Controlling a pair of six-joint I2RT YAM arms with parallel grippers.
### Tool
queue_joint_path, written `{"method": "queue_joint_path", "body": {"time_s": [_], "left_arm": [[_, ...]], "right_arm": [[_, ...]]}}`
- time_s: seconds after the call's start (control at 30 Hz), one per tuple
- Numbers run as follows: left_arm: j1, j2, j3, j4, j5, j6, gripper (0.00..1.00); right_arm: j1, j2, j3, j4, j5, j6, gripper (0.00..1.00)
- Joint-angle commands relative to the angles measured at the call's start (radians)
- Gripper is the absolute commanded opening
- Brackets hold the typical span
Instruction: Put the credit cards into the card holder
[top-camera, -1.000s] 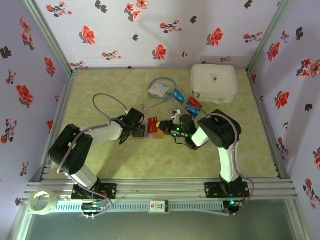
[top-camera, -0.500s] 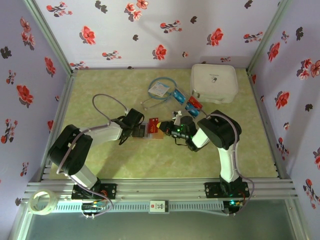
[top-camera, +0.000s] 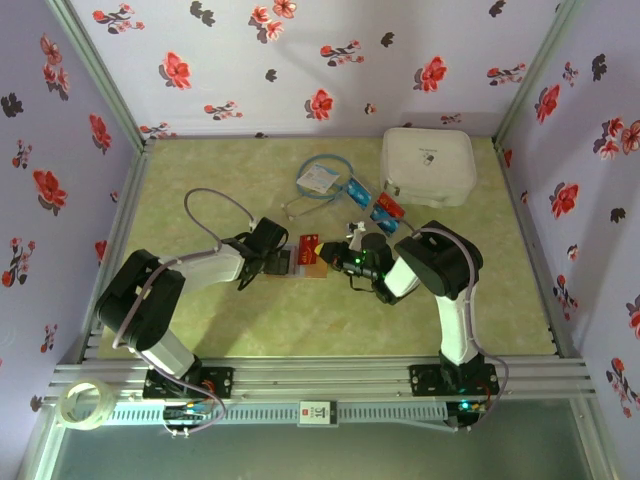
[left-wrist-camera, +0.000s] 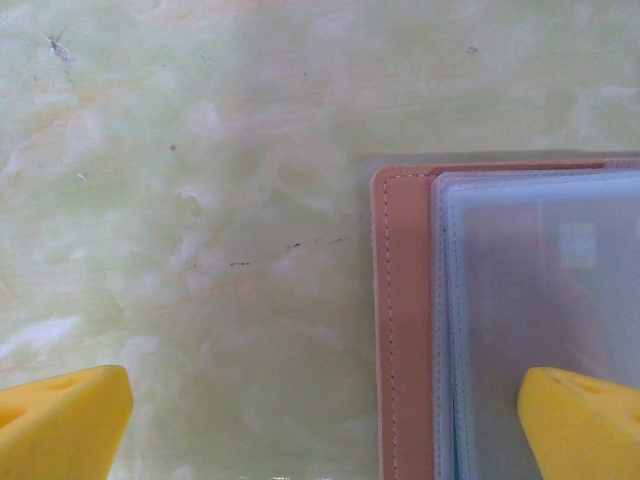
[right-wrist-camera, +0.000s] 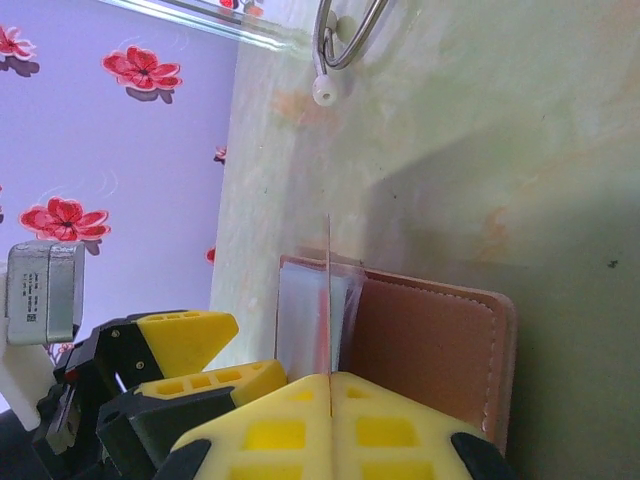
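Low in the right wrist view: right gripper (right-wrist-camera: 328, 382) clamped shut on one red credit card (right-wrist-camera: 326, 345), seen edge-on, free edge pointing up the frame into the card holder (right-wrist-camera: 430, 345). Holder lies open and flat on the table (top-camera: 300, 320), at the centre of the top view, between the two grippers. Greyish sleeves (right-wrist-camera: 300, 305) stand up from its left part. Card edge sits at or just inside the sleeve mouths; which pocket, cannot tell.

Left gripper (left-wrist-camera: 322, 425) spread wide, holding nothing. One fingertip (left-wrist-camera: 585, 420) is over the sleeves at the lower right of its own view, the other over bare table. Whether it presses the sleeve: cannot tell.

Judgement: step in hand is insertion.
- Keep the card in plane with one sleeve, no twist.
- Feed slowly along the pocket.
- Left finger should pin the holder so it cannot slide away.
- Let go only once the card is mostly seated.

Farther up the top view: loose credit cards (top-camera: 386, 207), blue and red, just beside the white case (top-camera: 428, 165). White tag (top-camera: 318, 178) with blue cord lies to their left.
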Motion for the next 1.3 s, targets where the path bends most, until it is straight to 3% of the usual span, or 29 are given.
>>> {"method": "queue_joint_path", "body": {"time_s": [0.0, 1.27], "left_arm": [[0.001, 0.013, -0.038, -0.065, -0.023, 0.002, 1.0], [0.001, 0.011, -0.05, -0.059, -0.023, 0.0, 1.0]], "right_arm": [[0.009, -0.019, -0.003, 0.054, 0.021, 0.008, 0.0], [0.033, 0.024, 0.001, 0.008, 0.063, -0.013, 0.0]]}}
